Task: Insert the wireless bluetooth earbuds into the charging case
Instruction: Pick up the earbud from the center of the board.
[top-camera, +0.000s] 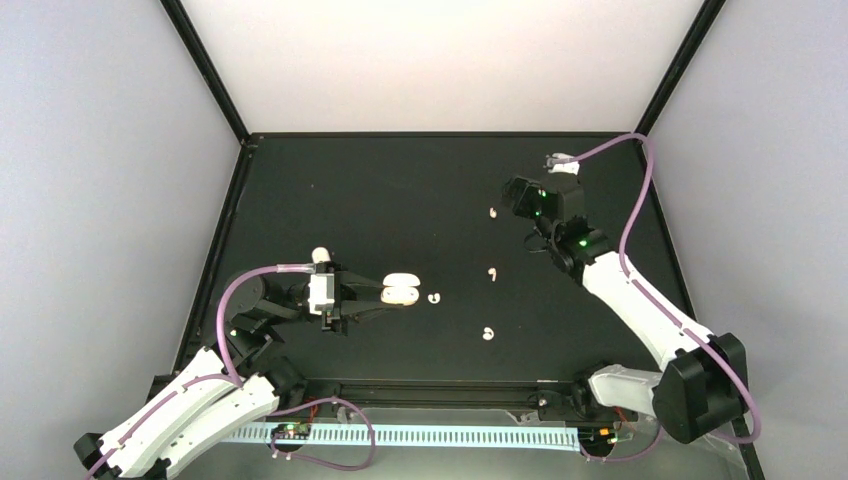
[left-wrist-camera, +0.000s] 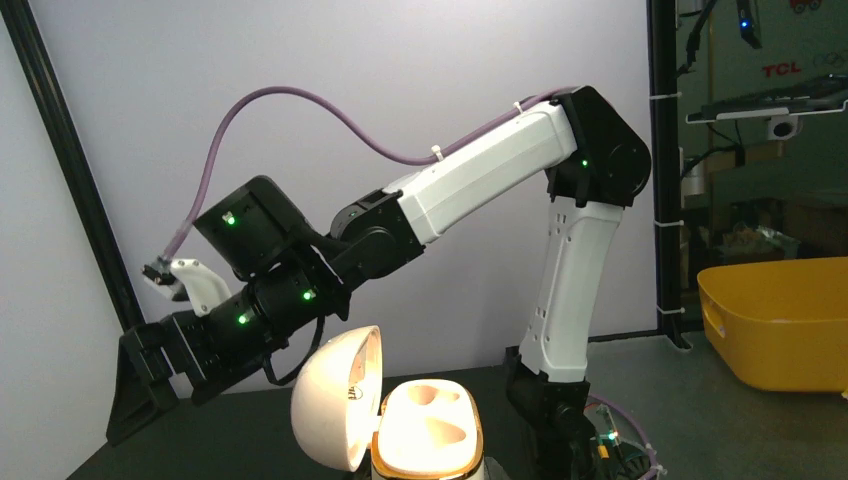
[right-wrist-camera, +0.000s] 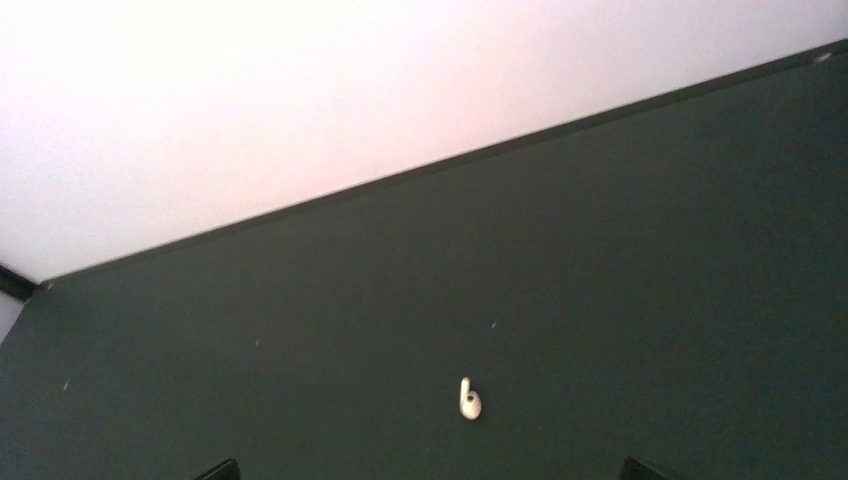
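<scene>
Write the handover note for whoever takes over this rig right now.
Left gripper: shut on the charging case; lid open, both wells empty.
Right gripper: open, empty, aimed at the far stemmed earbud.
Also loose on the table: second stemmed earbud, curled earbud beside the case, near curled earbud.
Done: case held and open.
Left: no earbud is seated yet; all four still lie on the table.

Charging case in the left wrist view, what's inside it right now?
The open charging case shows two moulded wells, both empty. Its lid holds nothing either. The near edge is out of frame.
</scene>
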